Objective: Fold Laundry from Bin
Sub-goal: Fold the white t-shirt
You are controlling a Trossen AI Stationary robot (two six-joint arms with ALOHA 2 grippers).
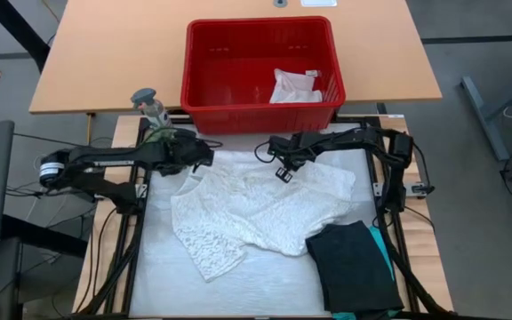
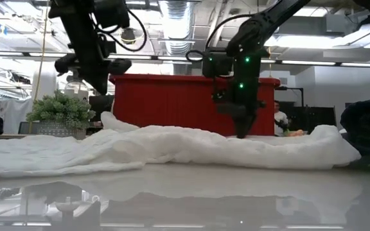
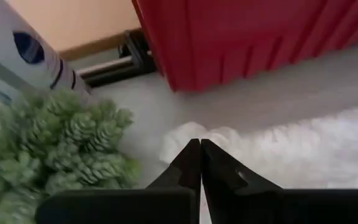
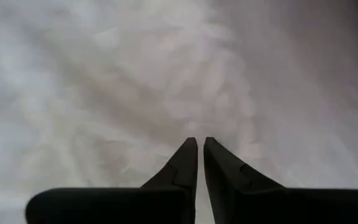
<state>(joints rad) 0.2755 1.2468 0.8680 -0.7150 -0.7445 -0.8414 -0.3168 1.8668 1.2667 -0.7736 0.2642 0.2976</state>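
The large white lacy top (image 1: pixel 256 209) lies spread on the table, crumpled in low ridges (image 2: pixel 172 144). The red bin (image 1: pixel 260 105) stands at the far edge, with the small white cloth (image 1: pixel 293 87) on its floor. The folded black garment (image 1: pixel 354 262) lies at the near right on the teal one (image 1: pixel 386 253). My left gripper (image 1: pixel 210 156) is shut and empty, raised above the top's far left corner (image 3: pixel 191 134). My right gripper (image 1: pixel 283 172) is shut, pointing down at the top's far middle (image 4: pixel 135 74). My right gripper's shut fingertips (image 2: pixel 241 133) come from above, pointing down, and reach the level of the white top's surface near its far edge. A ridge of the cloth stands in front, so I cannot tell whether they touch it. No cloth shows between the fingers.
A small green potted plant (image 1: pixel 154 116) stands at the far left corner, close to my left gripper, and also shows in the left wrist view (image 3: pixel 61 149). The bin's front wall (image 2: pixel 185 102) rises just behind both grippers. Bare table surface (image 1: pixel 163 276) lies at the near left.
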